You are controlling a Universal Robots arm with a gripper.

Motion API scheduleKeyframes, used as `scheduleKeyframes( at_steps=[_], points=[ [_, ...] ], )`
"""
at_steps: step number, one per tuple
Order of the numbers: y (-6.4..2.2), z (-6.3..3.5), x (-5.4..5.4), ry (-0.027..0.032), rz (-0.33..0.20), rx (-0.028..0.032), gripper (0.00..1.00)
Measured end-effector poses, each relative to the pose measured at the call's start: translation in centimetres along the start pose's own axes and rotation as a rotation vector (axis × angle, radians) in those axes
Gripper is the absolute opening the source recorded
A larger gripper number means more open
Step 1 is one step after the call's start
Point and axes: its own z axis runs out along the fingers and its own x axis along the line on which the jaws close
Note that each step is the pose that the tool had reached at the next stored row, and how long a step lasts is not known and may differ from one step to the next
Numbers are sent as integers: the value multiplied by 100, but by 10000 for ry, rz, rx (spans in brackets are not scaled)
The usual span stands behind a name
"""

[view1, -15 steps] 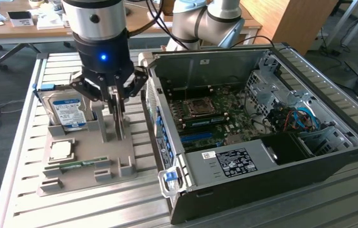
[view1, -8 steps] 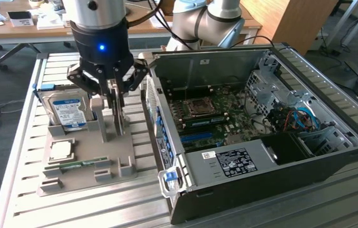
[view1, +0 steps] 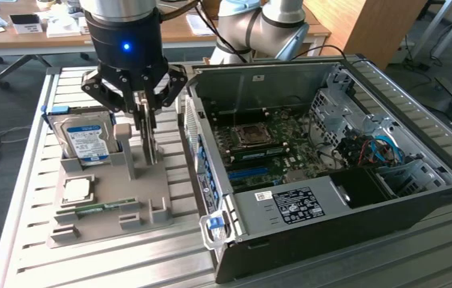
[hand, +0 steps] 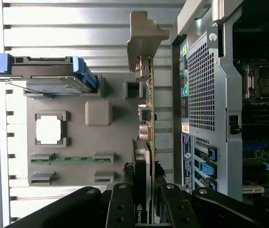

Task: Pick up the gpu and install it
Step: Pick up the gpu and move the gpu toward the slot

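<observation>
The gpu (view1: 152,146) stands on edge over the grey holder (view1: 153,198), on the side nearest the open computer case (view1: 418,180). In the wrist view the gpu (hand: 150,118) runs edge-on, a thin green board with its silver bracket (hand: 144,35) at the far end and its black cooler near the fingers. My gripper (view1: 144,111) comes straight down onto it, and the gripper (hand: 146,187) is shut with one finger on each face of the card. I cannot tell whether the card's lower edge still sits in the holder's slot.
The holder (hand: 77,175) also carries a hard drive (view1: 86,141) with a blue-white label, a square processor chip (view1: 77,189) and a narrow green memory stick (view1: 101,207). The case's motherboard (view1: 274,150) lies exposed, with blue slots (view1: 250,174) near its rear wall. All rest on a ribbed metal table (view1: 89,264).
</observation>
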Motion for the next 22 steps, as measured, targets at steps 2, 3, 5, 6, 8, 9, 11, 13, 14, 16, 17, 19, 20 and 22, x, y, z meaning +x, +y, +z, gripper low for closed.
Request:
scheduleKeyframes(
  at_steps=[2, 3, 5, 6, 8, 9, 11, 13, 14, 16, 17, 19, 20, 22],
  points=[
    [2, -29, -1, 0, 1, 0, 27],
    [2, -38, -1, 0, 0, 0, 27],
    [3, -41, -1, -1, 0, -2, 27],
    [3, -42, -2, 0, 0, -1, 27],
    [3, -43, -2, 1, 0, 0, 27],
    [3, -43, -2, 0, 0, 0, 27],
    [3, -42, -2, 1, 0, 0, 27],
    [3, -42, -2, 0, 0, 0, 27],
    [3, -42, -2, 0, 0, 0, 27],
    [3, -49, -2, 2, 0, 2, 27],
    [4, -56, -2, 2, 0, 2, 27],
    [5, -76, -3, 2, 0, 2, 27],
    [6, -86, -3, 1, 0, 1, 27],
    [7, -111, -4, 0, 0, 0, 27]
  ],
)
